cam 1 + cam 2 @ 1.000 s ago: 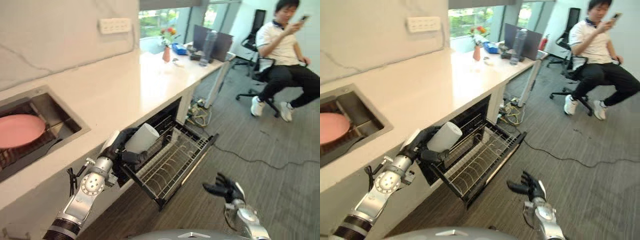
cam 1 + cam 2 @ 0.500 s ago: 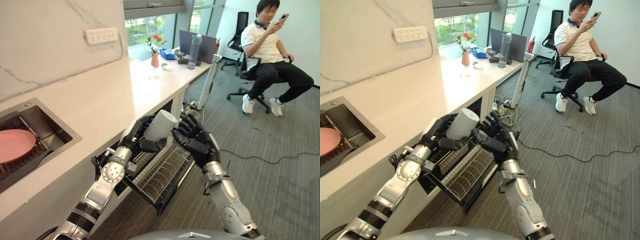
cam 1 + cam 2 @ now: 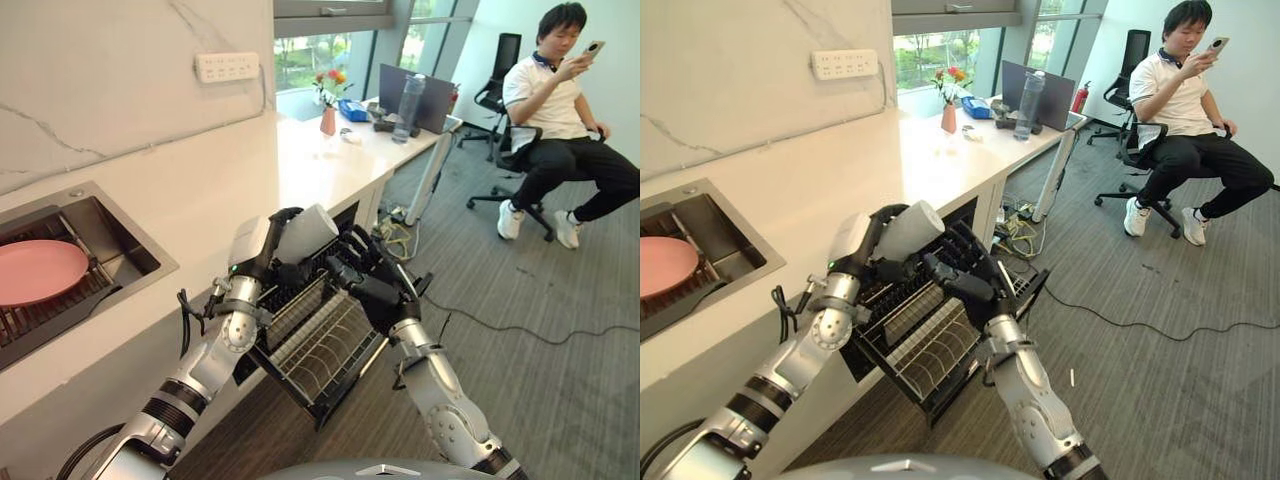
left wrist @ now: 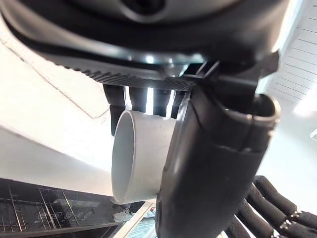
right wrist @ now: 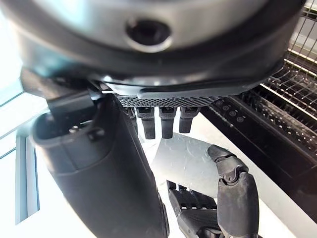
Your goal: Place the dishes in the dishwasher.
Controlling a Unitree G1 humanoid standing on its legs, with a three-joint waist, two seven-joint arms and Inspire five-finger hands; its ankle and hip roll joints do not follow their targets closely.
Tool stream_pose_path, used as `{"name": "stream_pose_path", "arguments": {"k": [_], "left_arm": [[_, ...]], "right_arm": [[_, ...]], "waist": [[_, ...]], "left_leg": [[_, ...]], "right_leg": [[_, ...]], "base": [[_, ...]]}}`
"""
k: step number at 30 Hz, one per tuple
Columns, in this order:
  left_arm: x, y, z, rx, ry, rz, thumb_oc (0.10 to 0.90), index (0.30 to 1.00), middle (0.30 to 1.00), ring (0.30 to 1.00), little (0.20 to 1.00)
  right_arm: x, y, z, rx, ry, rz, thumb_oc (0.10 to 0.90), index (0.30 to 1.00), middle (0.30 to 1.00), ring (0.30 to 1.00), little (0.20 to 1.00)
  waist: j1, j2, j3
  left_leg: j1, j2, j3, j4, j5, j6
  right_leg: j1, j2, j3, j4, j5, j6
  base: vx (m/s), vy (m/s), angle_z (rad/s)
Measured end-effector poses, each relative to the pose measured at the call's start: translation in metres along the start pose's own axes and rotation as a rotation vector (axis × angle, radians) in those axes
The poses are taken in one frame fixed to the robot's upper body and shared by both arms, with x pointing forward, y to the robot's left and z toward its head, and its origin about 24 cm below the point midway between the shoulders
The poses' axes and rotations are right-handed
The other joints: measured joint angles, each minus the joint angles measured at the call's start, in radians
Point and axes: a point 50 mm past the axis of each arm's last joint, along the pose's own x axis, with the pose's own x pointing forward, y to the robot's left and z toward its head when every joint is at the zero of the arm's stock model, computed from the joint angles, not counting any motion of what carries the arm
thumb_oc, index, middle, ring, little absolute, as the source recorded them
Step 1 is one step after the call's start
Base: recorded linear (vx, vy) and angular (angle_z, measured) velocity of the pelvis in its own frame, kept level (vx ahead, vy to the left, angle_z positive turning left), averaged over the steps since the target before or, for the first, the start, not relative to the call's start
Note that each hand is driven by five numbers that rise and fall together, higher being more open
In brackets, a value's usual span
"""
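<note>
A white cup (image 3: 306, 231) lies sideways in my left hand (image 3: 262, 243), whose fingers and thumb (image 4: 208, 163) curl round it above the pulled-out dishwasher rack (image 3: 332, 347). The cup's open mouth (image 4: 130, 154) shows in the left wrist view. My right hand (image 3: 366, 282) is open just beside the cup, its straight fingers (image 5: 161, 121) reaching to the cup's wall (image 5: 184, 159). A pink plate (image 3: 38, 271) rests in the sink (image 3: 125, 247) at the left.
The white counter (image 3: 320, 165) carries a vase of flowers (image 3: 329, 118), a bottle (image 3: 406, 98) and a laptop at its far end. A person (image 3: 560, 95) sits on an office chair at the back right. A cable (image 3: 520, 325) lies across the grey floor.
My right hand has come up from low by the floor to the cup's side. The left hand has lifted the cup a little, towards the counter's edge. The camera has shifted.
</note>
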Motion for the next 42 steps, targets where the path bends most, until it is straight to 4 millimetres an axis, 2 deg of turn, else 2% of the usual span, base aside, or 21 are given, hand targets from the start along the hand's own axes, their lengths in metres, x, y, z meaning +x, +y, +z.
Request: {"name": "stream_pose_path", "arguments": {"k": [11, 14, 17, 21, 28, 34, 42], "left_arm": [[0.0, -0.012, 0.007, -0.015, 0.027, 0.062, 0.4, 0.3, 0.3, 0.3, 0.3], [0.0, -0.013, 0.005, -0.01, 0.033, 0.066, 0.4, 0.3, 0.3, 0.3, 0.3], [-0.002, -0.015, -0.002, 0.007, 0.069, 0.085, 0.4, 0.3, 0.3, 0.3, 0.3], [-0.002, -0.013, -0.005, 0.019, 0.086, 0.125, 0.4, 0.3, 0.3, 0.3, 0.3], [-0.002, -0.014, -0.004, 0.013, 0.096, 0.134, 0.4, 0.3, 0.3, 0.3, 0.3], [-0.001, -0.014, -0.001, -0.029, 0.099, 0.108, 0.4, 0.3, 0.3, 0.3, 0.3], [0.0, -0.019, 0.011, -0.062, 0.046, 0.025, 0.4, 0.3, 0.3, 0.3, 0.3]], "right_arm": [[0.016, 0.015, -0.001, 0.108, -0.037, -0.165, 0.8, 0.9, 0.9, 0.9, 0.9], [0.018, 0.014, 0.003, 0.086, -0.069, -0.201, 0.8, 0.9, 0.9, 0.9, 0.9], [0.02, 0.007, 0.018, 0.082, -0.184, -0.281, 0.8, 0.9, 0.9, 0.9, 0.9], [0.019, 0.001, 0.023, 0.097, -0.213, -0.334, 0.8, 0.9, 0.9, 0.9, 0.9], [0.019, 0.004, 0.007, 0.118, -0.14, -0.326, 0.8, 0.9, 0.9, 0.9, 0.9], [0.017, 0.008, -0.015, 0.235, -0.011, -0.262, 0.8, 0.9, 0.9, 0.9, 0.9], [0.017, 0.007, -0.017, 0.36, 0.018, -0.172, 0.8, 0.9, 0.9, 0.9, 0.9]], "waist": [[0.007, 0.003, 0.002], [0.007, 0.008, 0.005], [0.005, 0.015, 0.007], [-0.002, 0.016, 0.007], [0.0, 0.015, 0.006], [0.006, 0.01, 0.003], [0.028, -0.004, -0.002]], "left_leg": [[-0.008, -0.002, -0.011, 0.0, 0.001, 0.0], [-0.008, -0.003, -0.012, 0.0, 0.001, 0.0], [-0.008, -0.003, -0.012, 0.0, 0.001, 0.001], [-0.005, -0.003, -0.009, 0.0, 0.001, 0.001], [-0.004, -0.001, -0.007, 0.0, 0.001, 0.0], [-0.007, -0.001, -0.011, 0.0, 0.001, 0.0], [-0.017, -0.001, -0.031, 0.0, 0.003, -0.001]], "right_leg": [[-0.001, -0.002, -0.015, 0.0, -0.001, -0.002], [-0.001, -0.003, -0.015, 0.0, -0.001, -0.002], [-0.001, -0.003, -0.015, 0.002, -0.001, -0.002], [-0.001, -0.003, -0.01, 0.003, -0.001, -0.002], [0.0, -0.001, -0.01, 0.002, -0.001, -0.002], [0.0, -0.002, -0.014, 0.002, -0.001, -0.002], [0.001, -0.003, -0.034, 0.0, -0.002, -0.003]], "base": [[0.0, 0.01, 0.02], [0.0, 0.0, 0.0], [0.0, 0.0, 0.0], [0.0, 0.004, -0.02], [0.0, 0.0, 0.0], [0.0, 0.001, 0.01], [0.02, -0.001, 0.07]]}}
